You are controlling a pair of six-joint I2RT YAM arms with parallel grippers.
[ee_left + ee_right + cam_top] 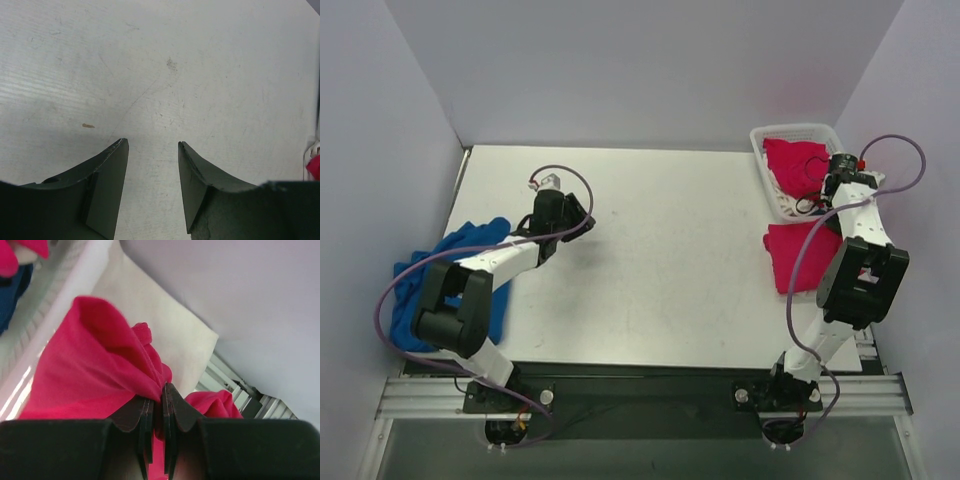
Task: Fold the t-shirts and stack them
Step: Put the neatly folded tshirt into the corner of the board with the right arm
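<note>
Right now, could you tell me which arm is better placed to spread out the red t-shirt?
The right: the right gripper is shut on the red t-shirt at the basket, while the left gripper stands open over the table, well away from it.

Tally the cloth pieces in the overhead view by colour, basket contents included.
Red t-shirts: 2, one in the basket, one on the table beside it.
Blue cloth: 1.
Total: more than 3 pieces, as some white cloth shows under the red in the basket.
</note>
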